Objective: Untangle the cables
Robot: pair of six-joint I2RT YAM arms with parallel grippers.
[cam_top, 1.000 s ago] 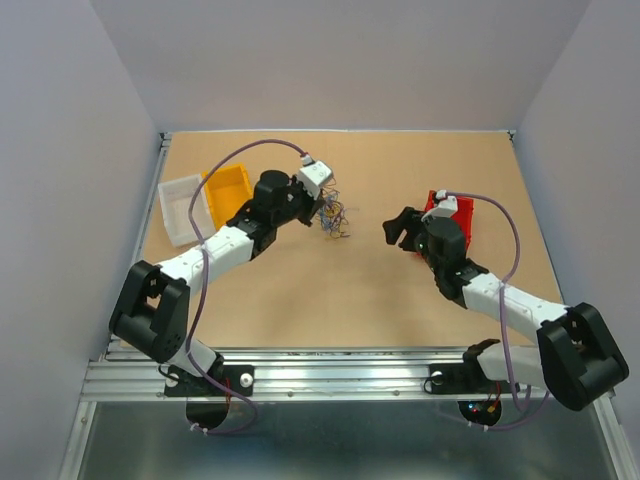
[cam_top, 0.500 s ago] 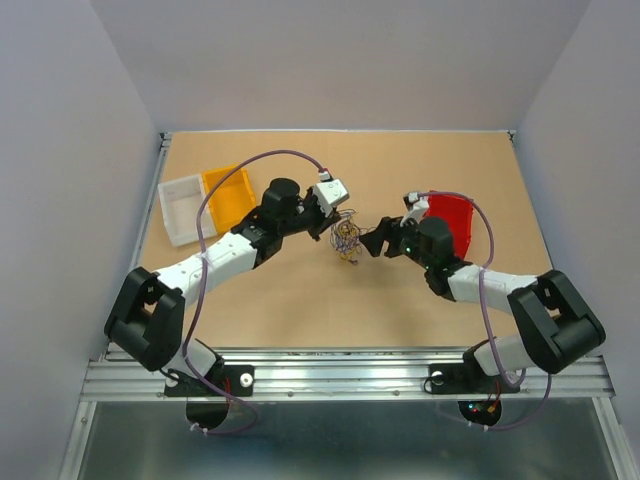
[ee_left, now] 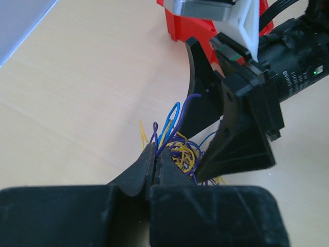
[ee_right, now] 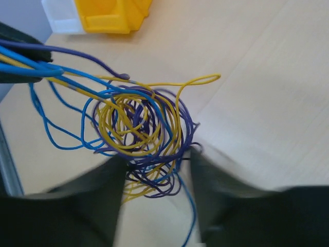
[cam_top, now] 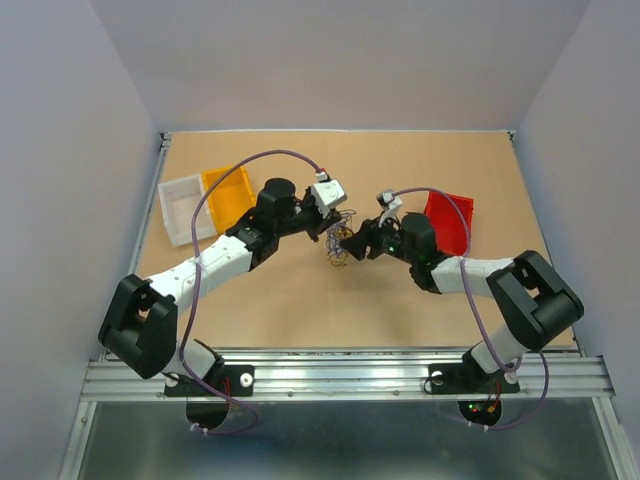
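At the middle of the tan wooden table (cam_top: 300,300), the small bunch of thin looping cables (cam_top: 340,243), blue, purple and yellow, was between the two grippers. The left gripper (ee_left: 156,154) had its black jaws pressed together on some blue and purple strands, which came out above the tips. The right gripper (ee_right: 157,164) stood with its fingers well apart, one on each side of the lower loops, and no strand was pinched between them. In the left wrist view its dark fingers (ee_left: 237,146) covered part of the bunch. A red plastic bin (cam_top: 450,220) lay just behind the right gripper. A yellow plastic bin (cam_top: 228,192) and a white bin (cam_top: 182,208) stood side by side at the left, well apart from the cables.
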